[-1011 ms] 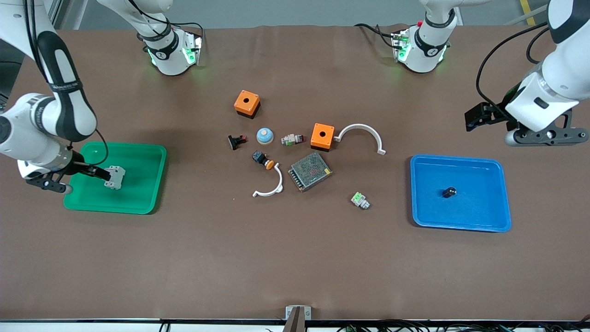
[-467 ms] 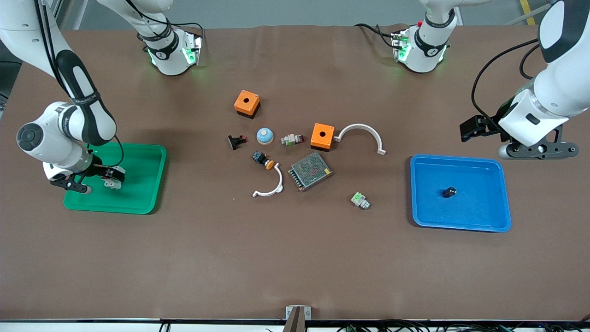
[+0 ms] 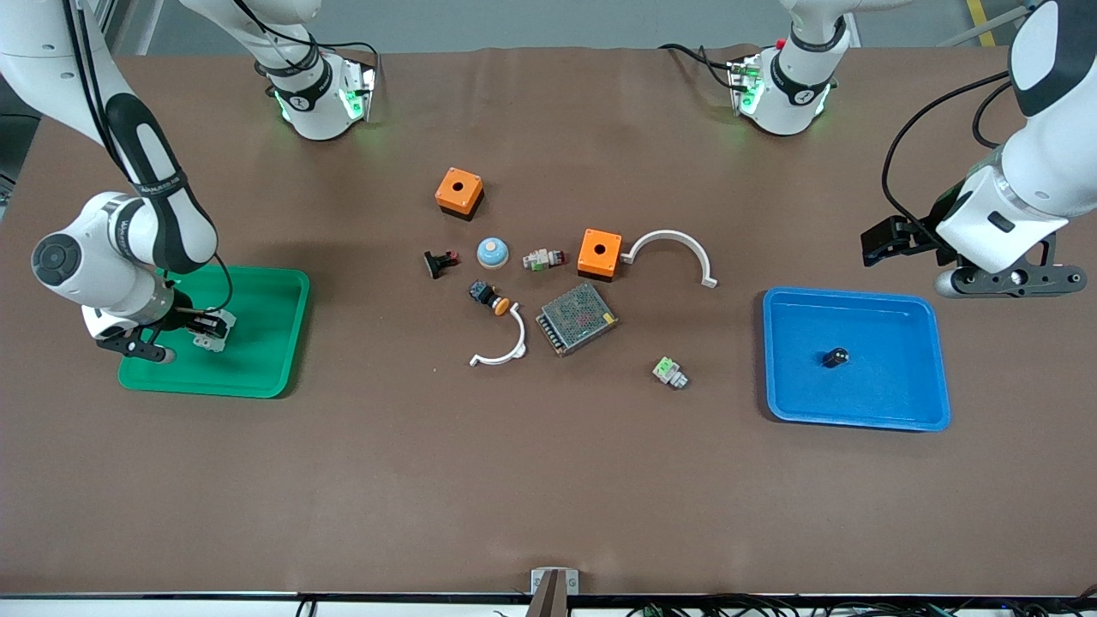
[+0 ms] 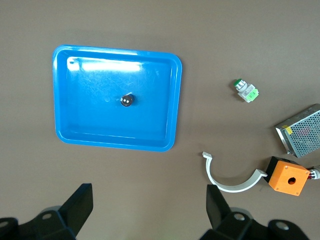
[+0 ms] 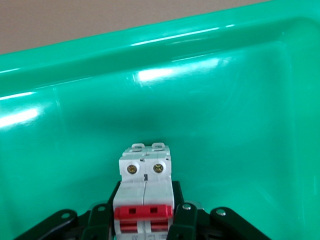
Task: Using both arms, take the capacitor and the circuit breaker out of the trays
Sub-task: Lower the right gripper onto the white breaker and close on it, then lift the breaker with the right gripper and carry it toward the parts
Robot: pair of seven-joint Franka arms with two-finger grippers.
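The breaker (image 3: 212,332), a pale block with red levers, sits low in the green tray (image 3: 257,360) at the right arm's end of the table. My right gripper (image 3: 199,326) is shut on it; in the right wrist view the fingers (image 5: 186,215) press both sides of the breaker (image 5: 145,180) just above the green tray's floor (image 5: 225,110). The capacitor (image 3: 836,356), a tiny black cylinder, lies loose in the blue tray (image 3: 857,296); both also show in the left wrist view, the capacitor (image 4: 126,100) inside the blue tray (image 4: 115,49). My left gripper (image 3: 1011,278) is open and empty over the table beside the blue tray; in its own wrist view only bare table shows between its fingers.
Mid-table lie two orange boxes (image 3: 458,192) (image 3: 599,253), two white arcs (image 3: 673,248) (image 3: 501,347), a mesh power supply (image 3: 577,318), a blue dome (image 3: 493,251), a black push-button with orange cap (image 3: 490,297), a black red-tipped part (image 3: 440,262) and two green-faced white blocks (image 3: 669,372) (image 3: 544,258).
My right gripper has come down to the breaker in the green tray and now holds it near the floor. My left gripper has shifted slightly beside the blue tray.
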